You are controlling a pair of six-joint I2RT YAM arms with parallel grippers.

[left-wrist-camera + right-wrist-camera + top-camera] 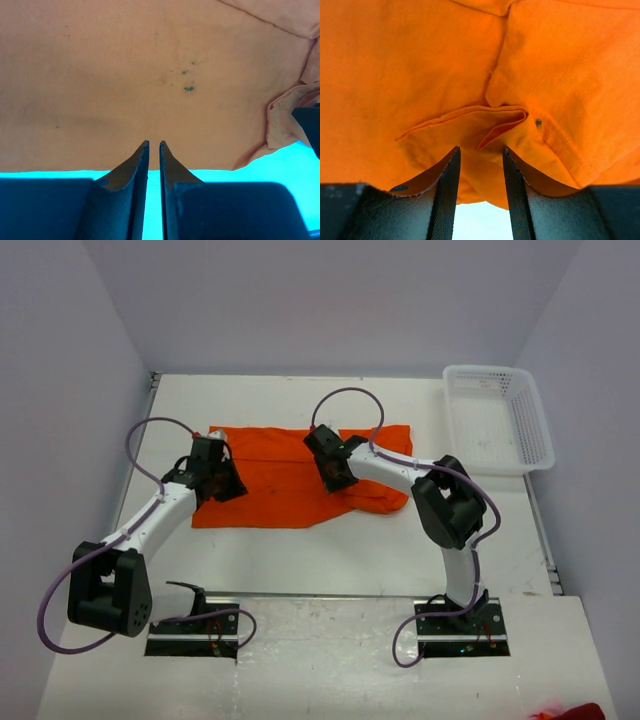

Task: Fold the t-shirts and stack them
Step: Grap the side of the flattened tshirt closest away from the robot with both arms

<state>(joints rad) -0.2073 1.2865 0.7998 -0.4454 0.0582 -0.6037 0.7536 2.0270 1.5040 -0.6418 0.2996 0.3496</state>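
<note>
One orange t-shirt [275, 475] lies spread across the middle of the white table [330, 560], bunched and folded at its right end. My left gripper [222, 478] is at the shirt's left edge. In the left wrist view its fingers [154, 145] stand almost together, with the tips just over the cloth edge [150, 75] and nothing seen between them. My right gripper [333, 478] is over the shirt's right half. In the right wrist view it [481, 150] is open, with a wrinkled fold of the shirt [480, 120] lying between and under the fingers.
A white plastic basket [497, 420] stands at the table's back right corner. A scrap of red-orange cloth [572, 711] shows at the bottom right edge of the top view. Grey walls close in the table on the left, back and right.
</note>
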